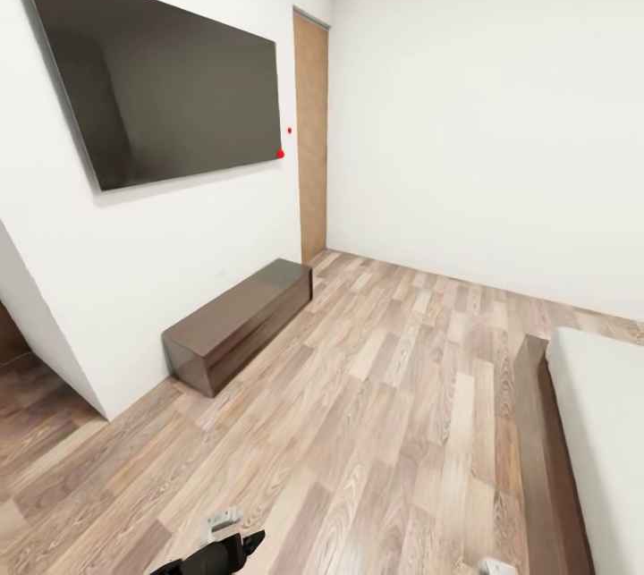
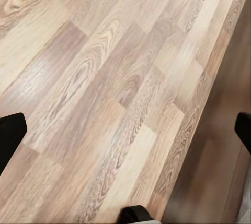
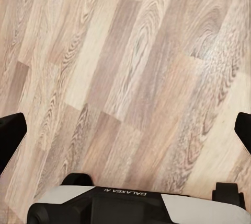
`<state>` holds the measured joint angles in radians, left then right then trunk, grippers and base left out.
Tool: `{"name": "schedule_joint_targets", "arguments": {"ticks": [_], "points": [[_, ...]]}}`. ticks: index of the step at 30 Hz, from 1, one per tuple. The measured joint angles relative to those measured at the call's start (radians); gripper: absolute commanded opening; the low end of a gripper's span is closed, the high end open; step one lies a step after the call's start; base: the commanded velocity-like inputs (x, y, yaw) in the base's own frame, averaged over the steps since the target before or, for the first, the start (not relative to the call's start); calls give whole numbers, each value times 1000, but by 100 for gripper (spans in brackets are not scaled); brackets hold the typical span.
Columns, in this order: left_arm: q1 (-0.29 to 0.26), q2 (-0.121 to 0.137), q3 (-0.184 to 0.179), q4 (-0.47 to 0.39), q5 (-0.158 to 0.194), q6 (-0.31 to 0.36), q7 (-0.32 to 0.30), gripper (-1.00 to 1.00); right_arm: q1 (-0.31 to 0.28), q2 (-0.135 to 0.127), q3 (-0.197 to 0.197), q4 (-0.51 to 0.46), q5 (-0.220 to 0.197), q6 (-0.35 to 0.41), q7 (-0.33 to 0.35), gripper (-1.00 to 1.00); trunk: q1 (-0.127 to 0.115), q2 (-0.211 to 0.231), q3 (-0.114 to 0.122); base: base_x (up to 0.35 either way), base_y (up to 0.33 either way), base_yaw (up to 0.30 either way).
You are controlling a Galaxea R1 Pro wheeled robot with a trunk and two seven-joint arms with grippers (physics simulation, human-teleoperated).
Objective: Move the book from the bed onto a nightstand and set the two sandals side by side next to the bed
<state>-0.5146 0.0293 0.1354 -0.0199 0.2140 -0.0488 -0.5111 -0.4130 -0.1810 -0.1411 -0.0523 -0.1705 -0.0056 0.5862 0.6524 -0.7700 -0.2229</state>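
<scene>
Bed: dark brown frame, pale mattress, beside plank floor; both jaws spread wide, empty.

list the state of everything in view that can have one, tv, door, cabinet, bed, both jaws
TV: wall-mounted, screen dark.
Door: shut.
TV cabinet: on the floor against the wall, fronts closed, top bare.
Bed: only a corner shows; mattress bare there.
Left gripper: jaws wide apart, holding nothing, wood floor between them.
Right gripper: jaws wide apart, holding nothing, wood floor between them.
</scene>
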Motion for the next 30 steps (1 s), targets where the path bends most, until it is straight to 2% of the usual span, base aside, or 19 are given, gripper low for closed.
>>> {"name": "schedule_joint_targets", "arguments": {"ticks": [18, 23, 24, 25, 26, 27, 28, 30], "points": [[0, -1, 0, -1, -4, -1, 6, 100, 0, 0, 0, 0, 0, 0, -1, 100, 0, 0, 0, 322, 0, -242], [0, -13, -23, -3, -105, -9, 132, 100, 0, 0, -1, 0, -1, 0, -3, 100, 0, 0, 0, 314, 0, -243], [0, -18, -32, -2, -154, -9, 180, 100, 0, 0, -1, 0, -2, 0, -3, 100, 0, 0, 0, 315, 0, -242], [0, -23, -44, -1, -218, -8, 243, 100, 0, -1, -2, 0, -2, 0, -4, 100, 0, 0, 0, 315, 0, -242], [0, -24, -46, -1, -240, -8, 260, 100, 0, -1, -3, 0, -2, 0, -4, 100, 0, 0, 0, 314, 0, -242], [2, -26, -49, 0, -276, -7, 282, 100, 0, -1, -4, 0, -2, 0, -4, 100, 0, 0, 0, 314, 0, -242], [5, -26, -50, 0, -292, -6, 290, 100, 0, -1, -4, 0, -3, 0, -4, 100, 0, 0, 0, 314, 0, -243], [37, -27, -53, 0, -341, -7, 309, 100, 0, -1, -4, 0, -3, 0, -4, 100, 0, 0, 0, 311, 0, -242]]}}
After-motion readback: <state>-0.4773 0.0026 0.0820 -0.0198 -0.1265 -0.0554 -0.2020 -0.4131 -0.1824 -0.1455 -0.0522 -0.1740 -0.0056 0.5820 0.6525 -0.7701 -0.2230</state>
